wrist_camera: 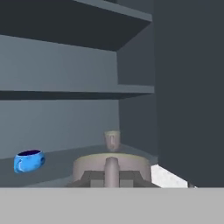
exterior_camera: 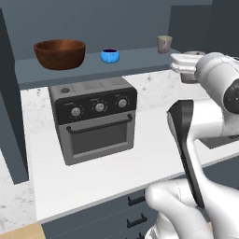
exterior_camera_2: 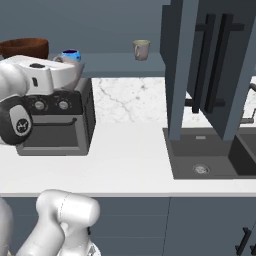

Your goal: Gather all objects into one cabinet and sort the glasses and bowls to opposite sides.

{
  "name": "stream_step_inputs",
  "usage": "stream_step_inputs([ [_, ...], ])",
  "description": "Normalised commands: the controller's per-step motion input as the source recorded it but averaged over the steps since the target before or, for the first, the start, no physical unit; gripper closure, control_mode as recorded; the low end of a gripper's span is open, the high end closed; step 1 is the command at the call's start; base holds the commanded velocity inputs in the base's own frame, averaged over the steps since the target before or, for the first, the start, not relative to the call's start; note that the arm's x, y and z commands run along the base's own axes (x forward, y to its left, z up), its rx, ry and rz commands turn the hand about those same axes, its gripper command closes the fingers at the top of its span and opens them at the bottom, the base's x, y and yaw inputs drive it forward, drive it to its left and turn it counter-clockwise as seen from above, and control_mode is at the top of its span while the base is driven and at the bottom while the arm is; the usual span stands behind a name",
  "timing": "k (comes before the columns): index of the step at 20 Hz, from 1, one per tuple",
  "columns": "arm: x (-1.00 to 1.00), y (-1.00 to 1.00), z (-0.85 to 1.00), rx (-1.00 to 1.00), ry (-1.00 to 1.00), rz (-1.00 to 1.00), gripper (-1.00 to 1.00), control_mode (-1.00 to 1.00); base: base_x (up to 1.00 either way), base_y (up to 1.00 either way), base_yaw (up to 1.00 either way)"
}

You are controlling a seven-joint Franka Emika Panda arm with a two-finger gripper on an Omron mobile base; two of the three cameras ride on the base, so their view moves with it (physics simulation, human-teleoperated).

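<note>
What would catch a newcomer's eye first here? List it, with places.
The large brown wooden bowl sits at the left end of the cabinet shelf, with the small bright blue cup to its right and a beige cup further right. Below them, a dark toaster oven stands on the white counter.

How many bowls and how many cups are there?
Bowls: 1 (large brown wooden bowl)
Cups: 3 (small glossy blue cup, small beige-grey tapered cup, second beige-grey cup)
Total: 4
</note>
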Motion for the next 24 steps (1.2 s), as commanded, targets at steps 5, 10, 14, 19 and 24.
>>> stream_step_inputs([
  [5, 0.61, 0.00, -0.09, 0.00, -0.12, 0.00, 1.00, -1.00, 0.00, 0.00, 0.00],
  [10, 0.18, 0.00, -0.05, 0.00, -0.15, 0.00, 1.00, -1.00, 0.00, 0.00, 0.00],
  [14, 0.13, 0.00, 0.00, 0.05, 0.00, 0.00, 1.00, -1.00, 0.00, 0.00, 0.00],
  [19, 0.37, 0.00, 0.00, 0.04, 0.00, 0.00, 1.00, -1.00, 0.00, 0.00, 0.00],
  [24, 0.38, 0.00, 0.00, 0.00, -0.03, 0.00, 1.00, -1.00, 0.00, 0.00, 0.00],
])
